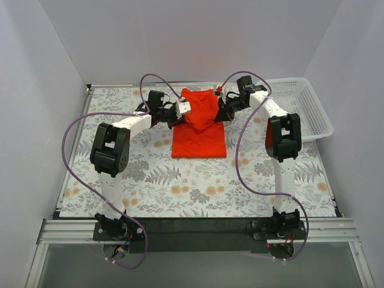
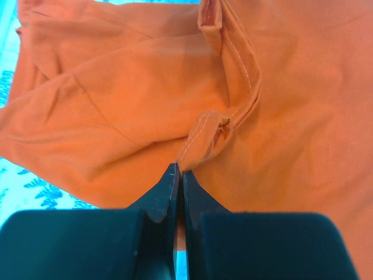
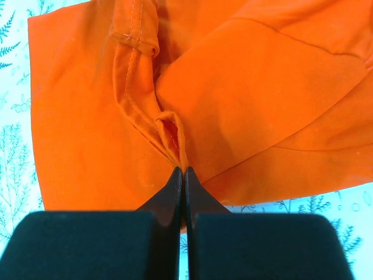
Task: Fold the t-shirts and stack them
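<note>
- Two grippers are on one shirt (image 1: 199, 143), the only shirt in view; it sits at the middle of the tabletop (image 1: 180, 189), nearer the far edge than the near one.
- The left gripper (image 1: 183, 108) has its fingers pressed together on the shirt's left side. In the left wrist view the tips (image 2: 179, 170) meet on a stitched seam (image 2: 201, 125) with no gap showing.
- The right gripper (image 1: 221, 109) is the same on the right side. Its tips (image 3: 182, 170) are closed on a bunched, stitched edge of the cloth.
- From above, the near part of the shirt lies flat as a tidy rectangle. The far part lies spread out beyond the grippers; only the hem edge across the middle is held up.
- The shirt's long axis runs from the far edge toward the near edge, and the two grips sit across it at about the same distance from the far edge.
- Each arm reaches in from its own side, so neither is clearly nearer; the flat part lies on the near side of both sets of fingers.
- My reading is that a fold is under way: the held hem end has been carried from the near side toward the far end along the long axis.
- That calls for both arms travelling level and together, or the fold line will skew.
- Thin cloth held by a small pinch may slip or sag in the middle, which would leave a crease.
- A white mesh basket (image 1: 324, 127) stands at the far right corner, well apart from the shirt; no stack of folded shirts shows.
</note>
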Robot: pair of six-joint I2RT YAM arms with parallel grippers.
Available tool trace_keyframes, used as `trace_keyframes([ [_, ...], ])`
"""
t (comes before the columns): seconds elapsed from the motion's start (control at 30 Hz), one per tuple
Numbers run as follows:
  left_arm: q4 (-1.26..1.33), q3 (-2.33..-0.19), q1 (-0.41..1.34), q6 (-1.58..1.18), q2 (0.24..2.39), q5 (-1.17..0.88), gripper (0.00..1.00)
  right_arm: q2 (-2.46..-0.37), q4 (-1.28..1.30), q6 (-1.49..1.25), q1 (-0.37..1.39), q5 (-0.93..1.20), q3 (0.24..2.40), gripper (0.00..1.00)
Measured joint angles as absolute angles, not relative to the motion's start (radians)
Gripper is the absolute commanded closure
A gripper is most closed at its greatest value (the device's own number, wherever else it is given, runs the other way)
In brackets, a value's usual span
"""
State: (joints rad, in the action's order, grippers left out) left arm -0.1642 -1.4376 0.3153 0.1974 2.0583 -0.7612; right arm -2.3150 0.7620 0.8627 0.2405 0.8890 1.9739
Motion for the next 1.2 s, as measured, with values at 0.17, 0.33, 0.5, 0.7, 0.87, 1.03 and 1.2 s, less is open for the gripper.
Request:
trace_keyframes([
  [0.17, -0.142, -1.464, 0.315, 0.193, 2.070, -0.752, 1.00, -2.316, 0.761, 0.854, 0.239, 0.886, 2.000, 0.99],
  [0.33, -0.121, -1.473, 0.315, 0.183, 2.107, -0.738, 1.00, -2.338, 0.759, 0.835, 0.235, 0.878, 2.025, 0.99],
  [0.5, -0.080, -1.472, 0.316, 0.145, 2.121, -0.687, 0.46, -2.371, 0.721, 0.726, 0.234, 0.815, 2.033, 0.44],
  [0.7, 0.090, -1.414, 0.331, 0.015, 2.091, -0.557, 0.22, -2.271, 0.451, 0.465, 0.233, 0.621, 1.819, 0.41],
  [0.87, 0.191, -1.310, 0.350, -0.117, 1.950, -0.417, 0.20, -2.117, 0.346, 0.343, 0.231, 0.530, 1.688, 0.45],
  [1.03, 0.118, -1.213, 0.356, -0.293, 1.674, -0.379, 0.21, -1.880, 0.425, 0.592, 0.222, 0.747, 1.505, 0.32],
  [1.2, 0.080, -0.933, 0.402, -0.336, 1.385, -0.420, 0.22, -1.723, 0.579, 0.998, 0.272, 0.867, 1.252, 0.32],
])
